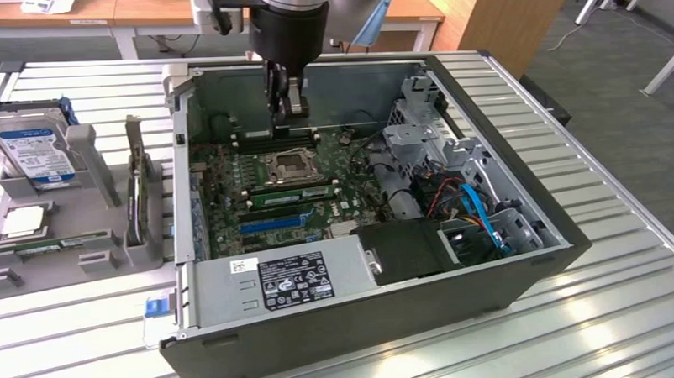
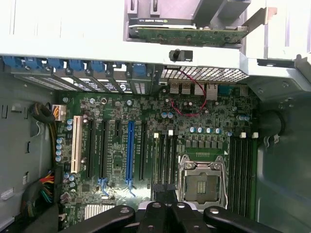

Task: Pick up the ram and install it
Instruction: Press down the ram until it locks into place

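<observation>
In the exterior view the ram [image 1: 61, 244] lies flat in a grey holder [image 1: 106, 252] on the surface [image 1: 610, 314], at about 9 o'clock from the open computer case [image 1: 320, 341] and well apart from it. Its long axis runs roughly from 9 to 3 o'clock, the 3 o'clock end a little higher. A square silver processor chip [image 1: 22, 221] sits just at 12 o'clock of it, and a hard drive [image 1: 33, 149] stands farther toward 12. The gripper [image 1: 293, 113] hangs down inside the case, near the back wall, at 12 o'clock of the processor socket [image 1: 292, 165] on the motherboard [image 1: 224, 172] and far from the ram. Whether it is clenched or released cannot be told here, nor whether it holds anything. In the wrist view the gripper [image 2: 165, 209] hovers over the motherboard, next to the empty processor socket [image 2: 201, 182]. Black memory slots [image 2: 165, 155] run beside the socket, parallel to a blue expansion slot [image 2: 129, 150]. A graphics card [image 2: 189, 31] stands outside the case wall. The gripper's state stays unclear here too.
</observation>
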Controlling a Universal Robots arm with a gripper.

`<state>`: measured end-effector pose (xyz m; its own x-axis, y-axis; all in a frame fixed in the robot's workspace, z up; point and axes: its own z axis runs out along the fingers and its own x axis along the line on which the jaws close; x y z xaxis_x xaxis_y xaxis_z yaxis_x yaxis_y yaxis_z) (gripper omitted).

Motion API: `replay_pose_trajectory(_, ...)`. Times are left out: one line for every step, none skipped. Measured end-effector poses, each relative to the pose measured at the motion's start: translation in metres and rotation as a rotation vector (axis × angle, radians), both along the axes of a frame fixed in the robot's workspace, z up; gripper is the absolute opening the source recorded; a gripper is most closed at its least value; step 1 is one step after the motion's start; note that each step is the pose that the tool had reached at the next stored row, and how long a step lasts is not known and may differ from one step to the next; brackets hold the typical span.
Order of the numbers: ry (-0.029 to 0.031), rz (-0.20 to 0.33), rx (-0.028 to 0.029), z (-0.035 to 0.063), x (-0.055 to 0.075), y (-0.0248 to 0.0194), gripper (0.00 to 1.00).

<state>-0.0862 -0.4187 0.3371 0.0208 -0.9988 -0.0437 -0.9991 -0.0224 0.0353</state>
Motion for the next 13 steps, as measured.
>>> replay_pose_trajectory(0.0003, 0.000, 0.0001, 0.0000, 0.002, 0.0000, 0.10)
replay_pose_trajectory(0.0005, 0.000, 0.0000, 0.0000, 0.003, 0.0000, 0.10)
replay_pose_trajectory(0.0008, 0.000, 0.0001, 0.0000, 0.005, 0.0000, 0.10)
replay_pose_trajectory(0.0010, 0.000, 0.0000, 0.0000, 0.006, 0.0000, 0.10)
replay_pose_trajectory(0.0012, 0.000, 0.0001, 0.0000, 0.008, 0.0000, 0.10)
replay_pose_trajectory(0.0013, 0.000, 0.0001, 0.0000, 0.009, 0.0000, 0.10)
replay_pose_trajectory(0.0015, 0.000, 0.0002, -0.0001, 0.011, 0.0000, 0.10)
replay_pose_trajectory(0.0016, 0.000, 0.0001, -0.0001, 0.013, 0.0000, 0.10)
replay_pose_trajectory(0.0018, 0.000, 0.0001, 0.0000, 0.014, 0.0000, 0.10)
replay_pose_trajectory(0.0019, 0.000, 0.0001, 0.0000, 0.016, 0.0000, 0.10)
replay_pose_trajectory(0.0020, 0.000, 0.0001, 0.0000, 0.017, 0.0000, 0.10)
replay_pose_trajectory(0.0020, 0.000, 0.0001, 0.0000, 0.018, 0.0000, 0.10)
replay_pose_trajectory(0.0021, 0.000, 0.0002, -0.0001, 0.020, 0.0000, 0.10)
